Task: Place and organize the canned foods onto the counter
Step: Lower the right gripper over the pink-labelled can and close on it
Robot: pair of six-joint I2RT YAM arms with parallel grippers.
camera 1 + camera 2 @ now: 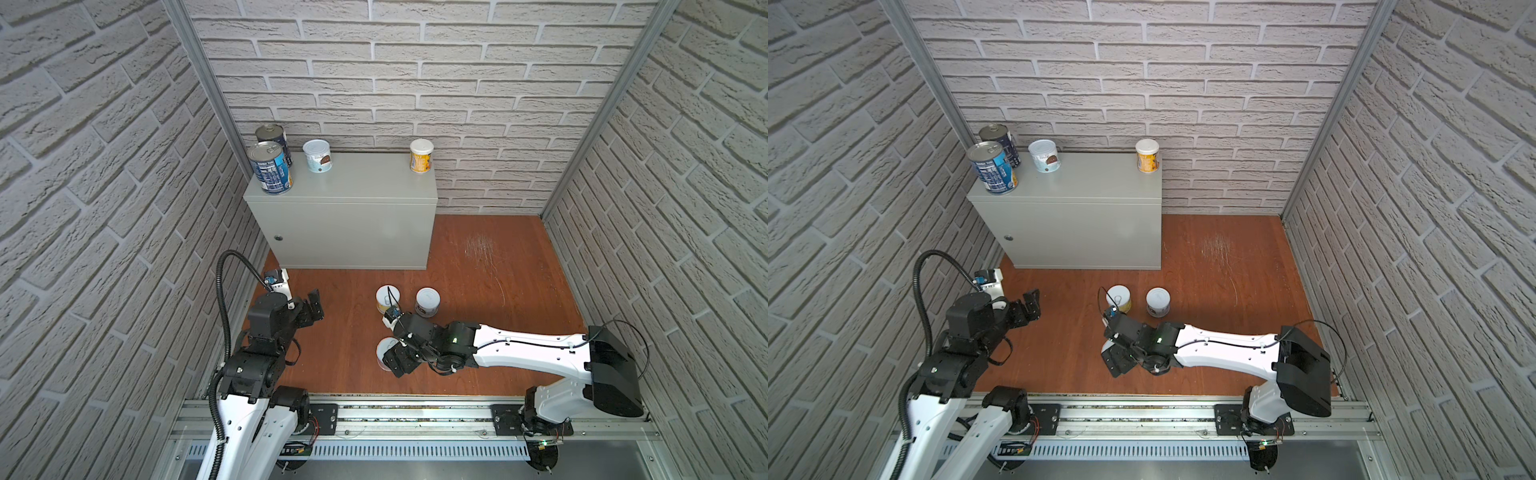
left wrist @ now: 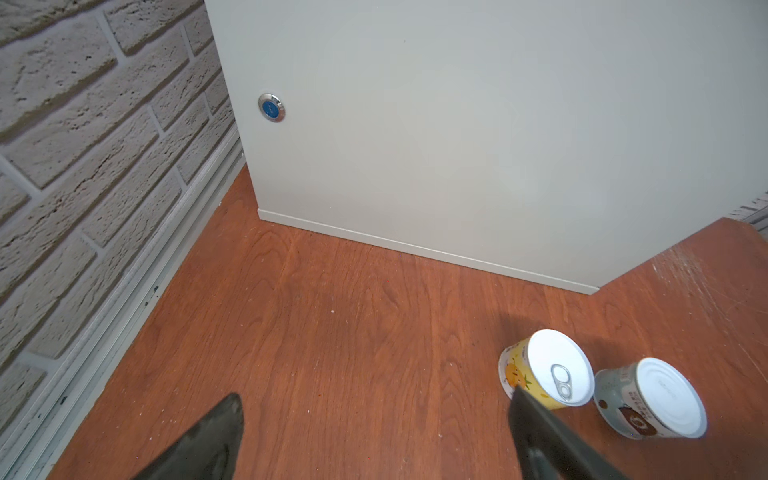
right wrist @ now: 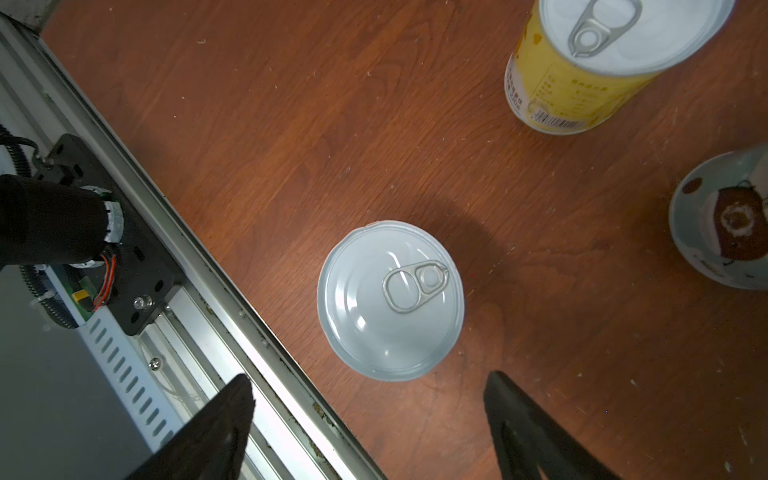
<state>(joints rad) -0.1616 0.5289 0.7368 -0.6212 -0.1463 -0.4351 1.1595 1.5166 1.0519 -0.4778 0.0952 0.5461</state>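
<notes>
- Canned foods: four of the seven stand upright on the counter [image 1: 353, 183], a grey metal cabinet against the back wall at 12 o'clock in both top views.
- At its 9 o'clock end are the front blue can [image 1: 270, 168] and the rear blue can [image 1: 273, 139], close together. A white-labelled can [image 1: 318, 156] stands just beside them. A yellow can [image 1: 422, 156] stands alone in the 2 o'clock corner, and the middle and front of the top are bare.
- Three cans are on the floor. The yellow floor can [image 1: 387, 297] and the pale-labelled floor can [image 1: 428, 301] stand side by side at 5 o'clock from the counter. The third can [image 3: 390, 301] is at 6 o'clock from the yellow one, near the rail.
- Right gripper [image 3: 370, 380] hovers above the third can with its jaws apart and nothing between them. The lid lies just ahead of the fingertips, and no contact shows.
- Left gripper [image 2: 374, 403] is spread wide and empty, low at 9 o'clock from the floor pair, facing the cabinet front.
- The task looks a little over half done. The third can seems next, and the loose spacing on top may need tidying.
- The floor [image 1: 353, 332] is flat reddish-brown wood with pale scratches [image 1: 480, 249] at 3 o'clock from the cabinet front.
- Brick-pattern walls [image 1: 415, 62] close three sides, and an aluminium rail [image 1: 415, 415] at 6 o'clock carries both arm bases.
</notes>
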